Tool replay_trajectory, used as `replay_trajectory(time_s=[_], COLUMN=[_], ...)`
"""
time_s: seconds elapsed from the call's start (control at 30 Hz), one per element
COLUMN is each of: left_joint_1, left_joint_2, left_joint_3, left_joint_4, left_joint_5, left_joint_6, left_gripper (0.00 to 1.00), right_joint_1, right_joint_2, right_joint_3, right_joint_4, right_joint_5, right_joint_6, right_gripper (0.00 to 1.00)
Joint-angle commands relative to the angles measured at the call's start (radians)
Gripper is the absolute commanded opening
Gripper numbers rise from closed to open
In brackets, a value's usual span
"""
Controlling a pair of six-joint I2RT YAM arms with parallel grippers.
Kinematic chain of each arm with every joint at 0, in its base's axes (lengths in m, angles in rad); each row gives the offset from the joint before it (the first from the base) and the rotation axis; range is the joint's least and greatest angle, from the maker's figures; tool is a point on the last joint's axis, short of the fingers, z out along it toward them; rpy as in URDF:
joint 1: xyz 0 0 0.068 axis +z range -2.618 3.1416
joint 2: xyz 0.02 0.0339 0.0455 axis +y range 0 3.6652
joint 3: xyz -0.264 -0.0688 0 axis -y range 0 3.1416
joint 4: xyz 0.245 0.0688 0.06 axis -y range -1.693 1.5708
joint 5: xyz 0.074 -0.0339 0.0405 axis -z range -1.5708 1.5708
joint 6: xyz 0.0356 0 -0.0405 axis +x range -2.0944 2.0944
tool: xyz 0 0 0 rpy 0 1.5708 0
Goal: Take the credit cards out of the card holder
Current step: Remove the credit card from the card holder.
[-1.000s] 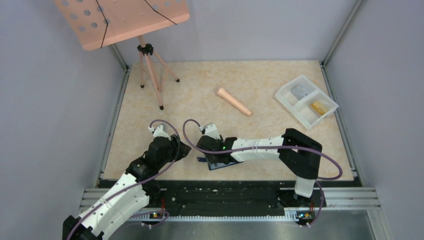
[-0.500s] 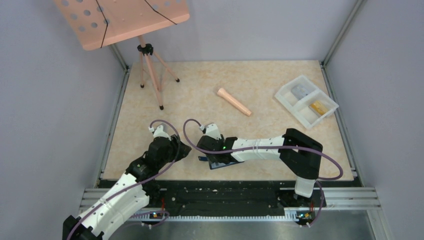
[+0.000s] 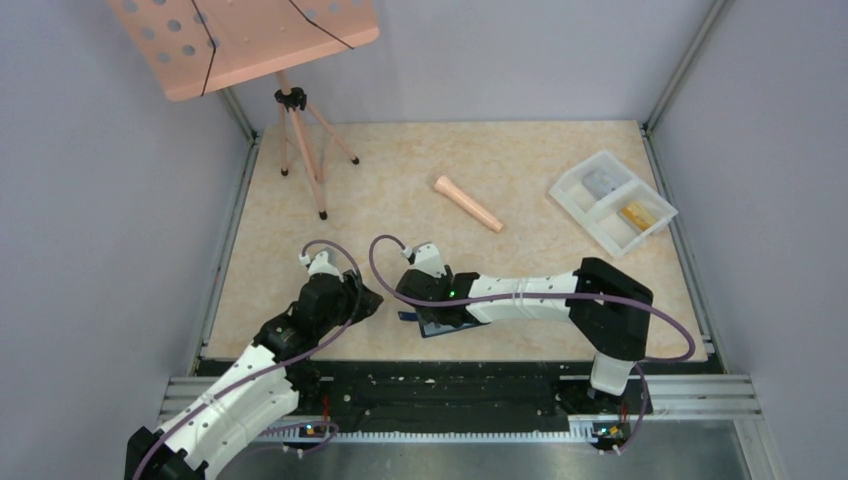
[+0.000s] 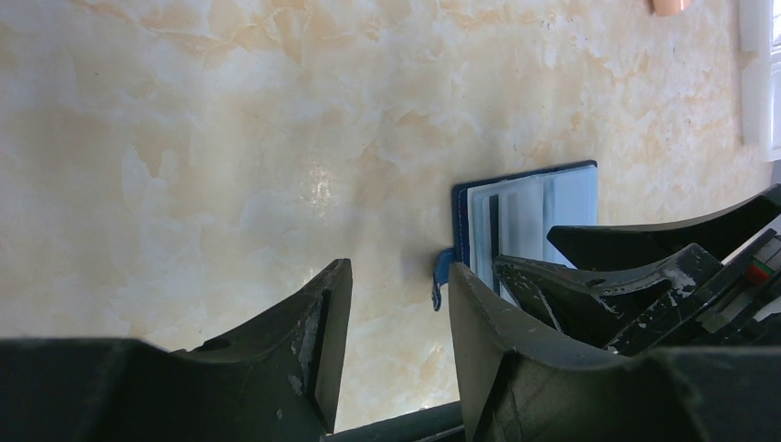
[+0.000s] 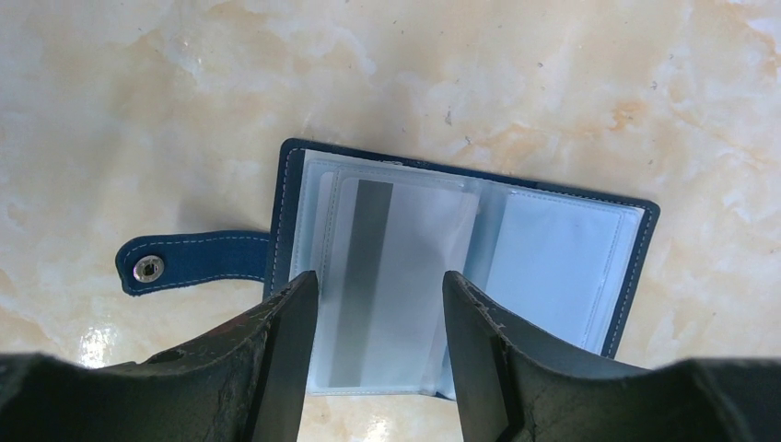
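The card holder (image 5: 553, 267) lies open on the table, dark navy with pale blue pockets, its snap tab (image 5: 184, 261) sticking out to the left. A pale grey credit card (image 5: 396, 267) with a dark stripe sits in a clear pocket on its left half. My right gripper (image 5: 379, 276) hovers open over that pocket, one finger on each side of the card, holding nothing. My left gripper (image 4: 398, 272) is open and empty just left of the holder (image 4: 525, 216), close to the tab. From above, both grippers (image 3: 368, 298) (image 3: 422, 303) meet at the holder (image 3: 440, 326) near the front edge.
A white two-compartment tray (image 3: 580, 205) at the back right holds a grey card (image 3: 600, 183) and a gold card (image 3: 637, 214). A peach tapered stick (image 3: 467, 203) lies mid-table. A peach music stand on a tripod (image 3: 300, 150) stands at the back left.
My right arm has shifted slightly to the right and its jaws have spread a touch. The left arm stays put, and the card holder has slid slightly to the right.
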Motion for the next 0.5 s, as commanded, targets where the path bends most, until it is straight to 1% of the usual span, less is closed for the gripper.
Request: replay_trajectory(time_s=[0.0, 0.3, 0.47], left_joint_1=[0.002, 0.002, 0.002], left_joint_2=[0.012, 0.036, 0.038], left_joint_3=[-0.007, -0.007, -0.007], left_joint_4=[0.04, 0.059, 0.066], left_joint_5=[0.011, 0.028, 0.031], left_joint_6=[-0.007, -0.011, -0.013], left_gripper=[0.48, 0.48, 0.48], right_joint_1=[0.014, 0.013, 0.014], right_joint_2=[-0.071, -0.117, -0.174], right_joint_3=[-0.011, -0.029, -0.054], right_joint_4=[-0.011, -0.037, -0.063], right_joint_5=[0.038, 0.064, 0.086], right_joint_6=[0.007, 0.015, 0.031], right_gripper=[0.53, 0.53, 0.53])
